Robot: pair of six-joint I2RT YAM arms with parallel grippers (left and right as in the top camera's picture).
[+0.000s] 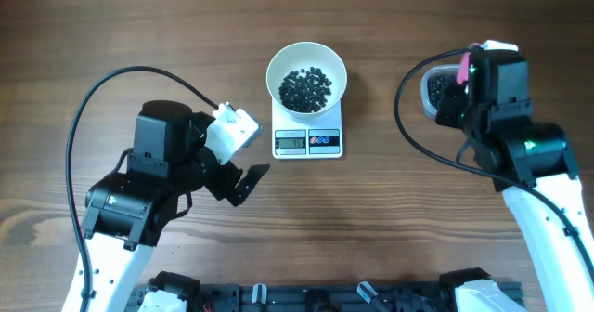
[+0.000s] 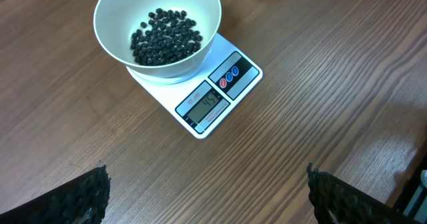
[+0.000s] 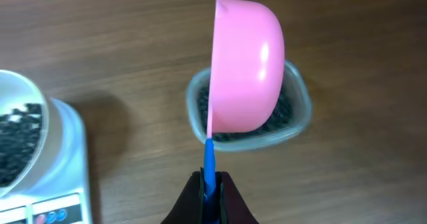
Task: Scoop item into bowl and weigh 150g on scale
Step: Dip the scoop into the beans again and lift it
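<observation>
1. Black beads [image 1: 305, 89] lie in a loose dark pile at the bottom of the white bowl [image 1: 306, 54]. They cover only its floor, and the inner wall above them is bare.
2. The bowl stands on the rear part of the white scale [image 1: 308, 141], leaving the front strip with the grey display and three small buttons uncovered. In the left wrist view the display shows digits, but they are too small to read with certainty.
3. The scale sits flat on the brown wooden desk [image 1: 390, 238], near the middle of its far half.
4. To the right of the scale, apart from it, stands a clear plastic tub [image 3: 301, 107] holding more of the dark beads.
5. A pink scoop [image 3: 247, 67] hangs over the tub, turned on its side with its rounded back to the right and its rim to the left. Whether it touches the beads below cannot be told.
6. The scoop's blue handle [image 3: 209, 159] runs down into the right claw [image 3: 211, 184], which is closed tightly on it, one black finger on each side.
7. The left claw [image 2: 207, 181] is spread wide and grips nothing. Its two dark, rough-textured fingertips [image 2: 83, 197] show only at the bottom corners of the left wrist view, with bare desk between them.
8. That claw hovers near the front left of the scale and is pointed towards it, clear of both scale and bowl.
</observation>
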